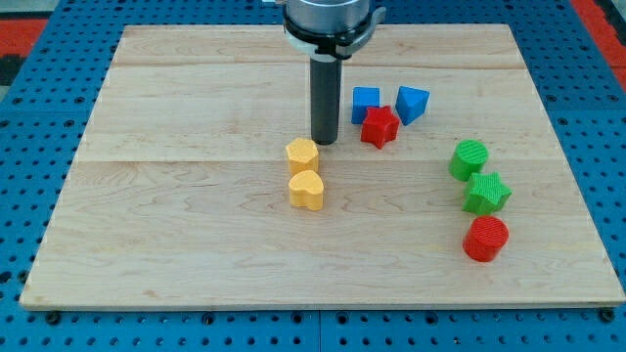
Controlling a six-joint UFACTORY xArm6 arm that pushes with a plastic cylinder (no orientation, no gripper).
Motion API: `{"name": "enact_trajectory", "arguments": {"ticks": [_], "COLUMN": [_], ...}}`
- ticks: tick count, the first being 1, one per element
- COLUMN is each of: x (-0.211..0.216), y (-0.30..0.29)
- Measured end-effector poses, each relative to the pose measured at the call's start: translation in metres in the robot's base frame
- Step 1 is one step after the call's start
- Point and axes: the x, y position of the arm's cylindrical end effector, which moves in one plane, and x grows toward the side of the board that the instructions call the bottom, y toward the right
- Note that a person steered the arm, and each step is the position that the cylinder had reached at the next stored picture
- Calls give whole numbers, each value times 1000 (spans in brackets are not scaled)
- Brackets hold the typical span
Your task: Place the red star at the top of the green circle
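Observation:
The red star [380,126] lies right of the board's centre, just below a blue cube [365,104] and a blue triangle-like block [412,103]. The green circle [469,159] sits further to the view's right and lower, apart from the star. My tip [325,141] touches the board to the left of the red star, a short gap away, and just above and right of a yellow hexagon block [302,154].
A yellow heart [306,190] lies below the yellow hexagon. A green star [486,193] sits just below the green circle, and a red round block [485,239] below that. The wooden board [176,244] rests on a blue pegboard.

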Motion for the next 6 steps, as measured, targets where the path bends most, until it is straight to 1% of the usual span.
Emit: {"name": "enact_trajectory", "arguments": {"ticks": [1, 3, 5, 6], "x": [-13, -17, -17, -17], "y": [37, 81, 119, 119]}}
